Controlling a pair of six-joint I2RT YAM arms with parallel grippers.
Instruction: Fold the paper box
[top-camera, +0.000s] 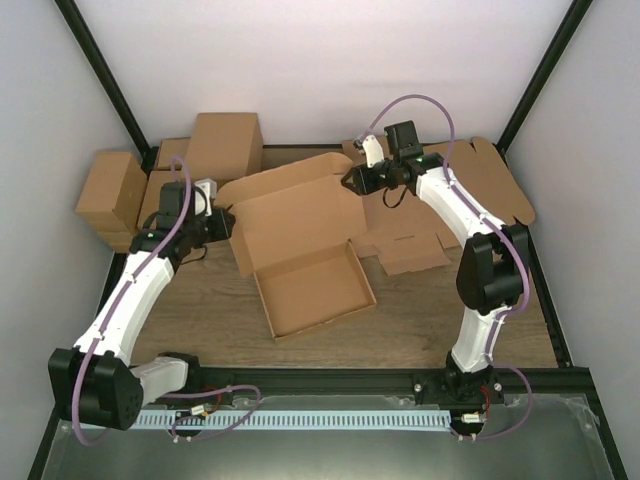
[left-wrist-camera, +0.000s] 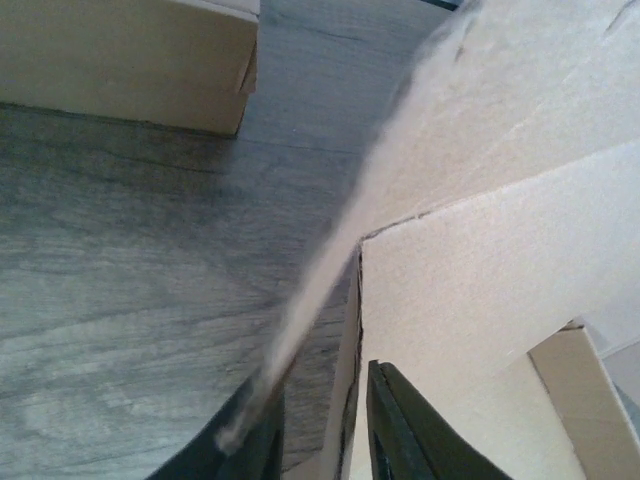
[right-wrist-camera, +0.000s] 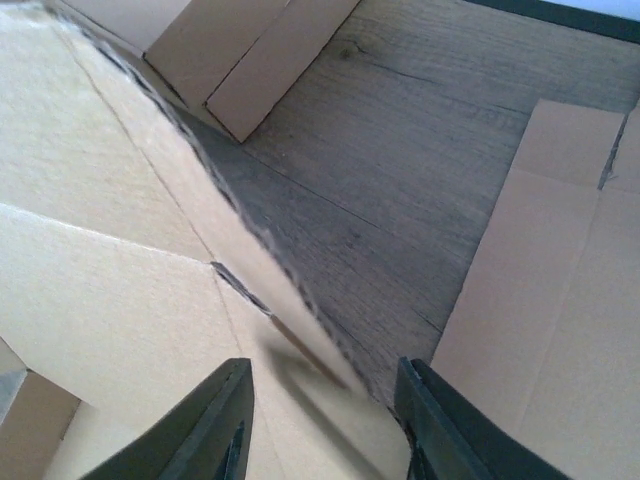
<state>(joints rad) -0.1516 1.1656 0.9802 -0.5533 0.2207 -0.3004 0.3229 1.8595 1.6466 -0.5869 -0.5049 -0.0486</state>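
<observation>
My left pincer (left-wrist-camera: 325, 445) stands narrow around the left flap of the paper box (top-camera: 300, 250); whether it presses, I cannot tell. My right pincer (right-wrist-camera: 325, 420) is apart, with the right flap's edge in its gap. The one box lies mid-frame on the wooden table (top-camera: 420, 320). At upper left stand at least four closed cartons (top-camera: 225, 145), at upper right flat cardboard sheets (top-camera: 495, 185). The walls (top-camera: 330, 60) are white.
</observation>
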